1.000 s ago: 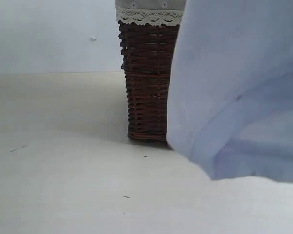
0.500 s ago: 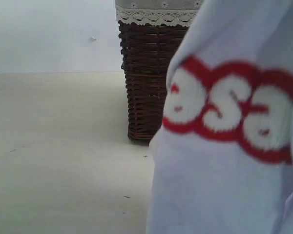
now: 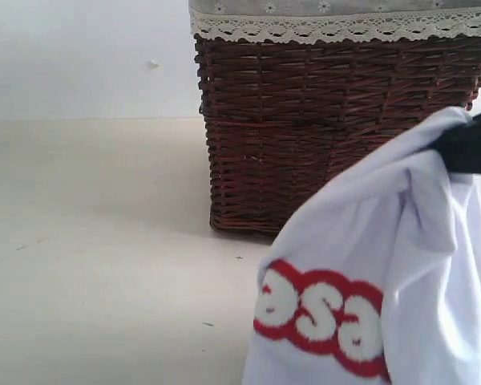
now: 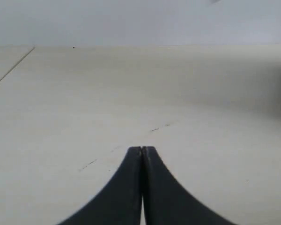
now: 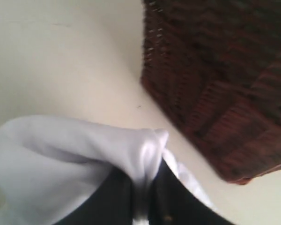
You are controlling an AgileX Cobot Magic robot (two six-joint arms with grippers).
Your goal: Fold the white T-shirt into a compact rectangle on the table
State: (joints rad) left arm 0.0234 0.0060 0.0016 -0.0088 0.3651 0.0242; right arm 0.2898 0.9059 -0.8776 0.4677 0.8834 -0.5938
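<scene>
Hanging at the near right: white T-shirt [image 3: 417, 241], bunched and draped from the right gripper [image 3: 473, 148], clenched on a fold of cloth near the top. Dropped lower than a second ago, when filling the whole right side and hiding most of the basket. Red-outlined lettering [image 3: 321, 321] now near the bottom edge instead of at mid-height. Probably on the way down to the table [image 3: 96, 281]; lower hem out of sight, so contact impossible to tell. Not yet spread flat, folding seemingly not begun.

Just behind: dark wicker basket [image 3: 305, 128] with lace trim [image 3: 305, 30], close enough to crowd the spreading room. To the left: bare tabletop with a few dark specks, pale wall [image 3: 80, 56] beyond. Left gripper [image 4: 142, 152] pressed shut on nothing, low over the table.
</scene>
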